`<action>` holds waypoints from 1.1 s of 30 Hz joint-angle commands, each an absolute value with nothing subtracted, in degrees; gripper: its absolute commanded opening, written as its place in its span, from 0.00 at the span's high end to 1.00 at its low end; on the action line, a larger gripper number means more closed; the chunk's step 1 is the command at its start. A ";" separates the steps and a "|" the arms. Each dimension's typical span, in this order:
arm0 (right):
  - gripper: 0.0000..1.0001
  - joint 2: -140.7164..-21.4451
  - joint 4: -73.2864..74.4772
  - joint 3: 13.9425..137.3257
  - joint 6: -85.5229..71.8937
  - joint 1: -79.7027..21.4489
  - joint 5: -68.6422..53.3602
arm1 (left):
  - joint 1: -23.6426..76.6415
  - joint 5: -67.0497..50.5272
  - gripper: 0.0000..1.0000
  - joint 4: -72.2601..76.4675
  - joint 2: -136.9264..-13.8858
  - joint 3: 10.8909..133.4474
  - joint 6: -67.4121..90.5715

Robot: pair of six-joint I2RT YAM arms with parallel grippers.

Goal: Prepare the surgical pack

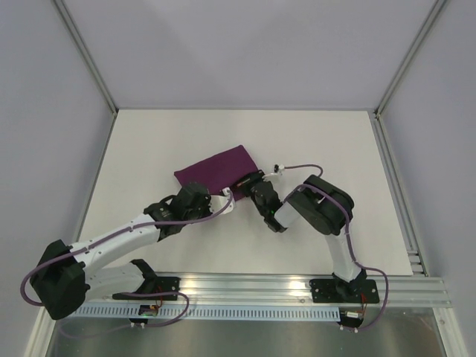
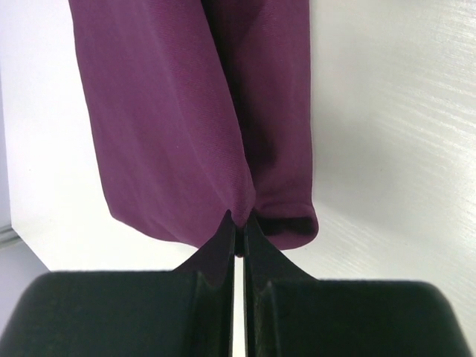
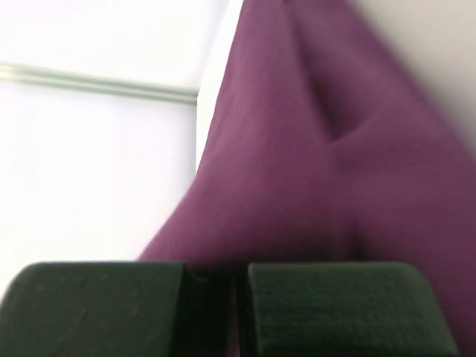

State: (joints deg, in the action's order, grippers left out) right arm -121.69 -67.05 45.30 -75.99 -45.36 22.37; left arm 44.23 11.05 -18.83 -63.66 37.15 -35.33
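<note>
The surgical pack shows only as a deep-purple cloth (image 1: 214, 169), folded into a bundle at the middle of the white table. My left gripper (image 1: 229, 195) reaches it from the near left and is shut on its near edge. In the left wrist view the cloth (image 2: 186, 111) hangs away from the left gripper (image 2: 238, 227), a fold pinched between the black fingers. My right gripper (image 1: 245, 183) is at the bundle's right corner. The right wrist view shows the cloth (image 3: 312, 149) filling about half the frame, with the right gripper (image 3: 238, 271) shut on its edge.
An aluminium rail (image 1: 260, 286) runs along the table's near edge under both arm bases. Frame posts (image 1: 89, 59) and pale walls enclose the table on the left, right and back. A cable (image 1: 297, 167) loops beside the right wrist.
</note>
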 commanded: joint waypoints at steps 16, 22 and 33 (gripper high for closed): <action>0.95 -95.83 -45.58 26.45 -70.41 -36.30 7.31 | 44.38 11.60 1.00 -21.09 -66.27 35.24 -36.12; 0.81 -79.40 -12.24 30.85 -56.71 -35.43 3.87 | 44.38 6.09 0.72 -29.86 -63.02 38.14 -36.30; 0.35 -89.54 1.75 54.99 -36.66 -26.63 -7.38 | 44.38 -2.98 0.27 -38.86 -62.47 50.62 -30.16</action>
